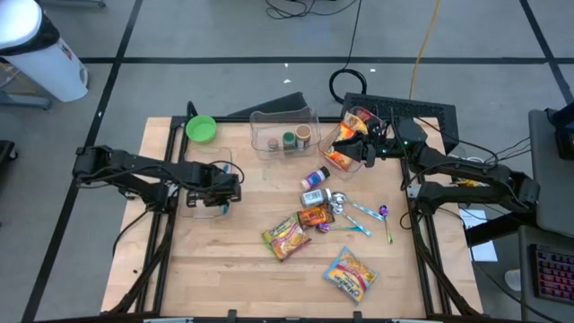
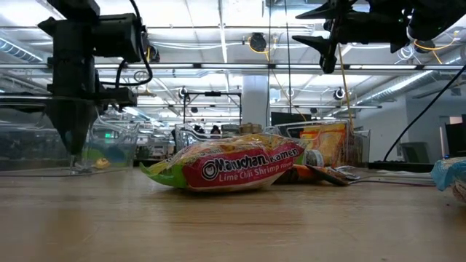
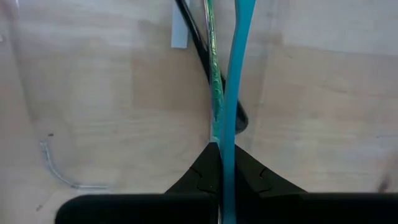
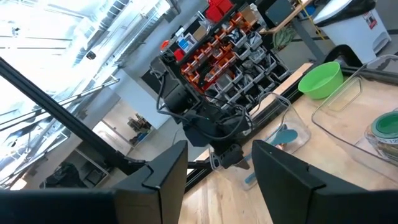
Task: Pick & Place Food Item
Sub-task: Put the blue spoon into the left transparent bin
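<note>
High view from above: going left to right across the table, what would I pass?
Left arm's fingers in a clear bin → green bowl → ramen packet → purple-capped bottle → snack bag → right arm's fingers.

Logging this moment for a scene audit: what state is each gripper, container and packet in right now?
Left gripper: fingers shut on a blue utensil, low inside the left clear bin.
Right gripper: raised above the right clear bin, fingers apart, holding nothing.
Right clear bin: holds snack packets.
Middle clear bin: upright, holds jars.
Green bowl: upright.
Ramen packet: lying flat on the table, sealed.
</note>
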`<action>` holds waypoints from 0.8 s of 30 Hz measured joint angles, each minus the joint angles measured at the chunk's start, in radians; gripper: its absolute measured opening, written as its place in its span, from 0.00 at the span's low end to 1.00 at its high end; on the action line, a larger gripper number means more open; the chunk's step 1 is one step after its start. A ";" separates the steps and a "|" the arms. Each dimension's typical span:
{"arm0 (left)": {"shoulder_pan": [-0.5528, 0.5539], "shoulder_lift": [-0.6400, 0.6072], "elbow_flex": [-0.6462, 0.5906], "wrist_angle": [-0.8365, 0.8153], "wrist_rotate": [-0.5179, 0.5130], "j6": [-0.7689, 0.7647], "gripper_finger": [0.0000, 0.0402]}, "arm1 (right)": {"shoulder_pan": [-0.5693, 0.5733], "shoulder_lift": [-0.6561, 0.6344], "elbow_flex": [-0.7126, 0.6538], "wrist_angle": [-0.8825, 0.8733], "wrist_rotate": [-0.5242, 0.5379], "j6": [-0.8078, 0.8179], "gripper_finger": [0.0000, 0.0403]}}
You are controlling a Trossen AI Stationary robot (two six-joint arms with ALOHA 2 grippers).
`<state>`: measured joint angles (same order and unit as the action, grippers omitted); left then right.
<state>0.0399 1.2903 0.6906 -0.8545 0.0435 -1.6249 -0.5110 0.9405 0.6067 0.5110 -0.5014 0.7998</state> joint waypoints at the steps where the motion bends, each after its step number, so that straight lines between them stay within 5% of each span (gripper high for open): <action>1: 0.000 0.000 -0.002 0.000 0.000 0.001 0.03 | 0.000 0.000 0.000 0.000 0.000 0.001 0.42; 24: 0.001 0.000 -0.053 0.075 0.018 0.023 0.06 | 0.000 0.000 0.000 0.000 0.002 0.008 0.42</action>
<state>0.0410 1.2903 0.6376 -0.7795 0.0620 -1.6020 -0.5110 0.9405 0.6067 0.5107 -0.4992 0.8074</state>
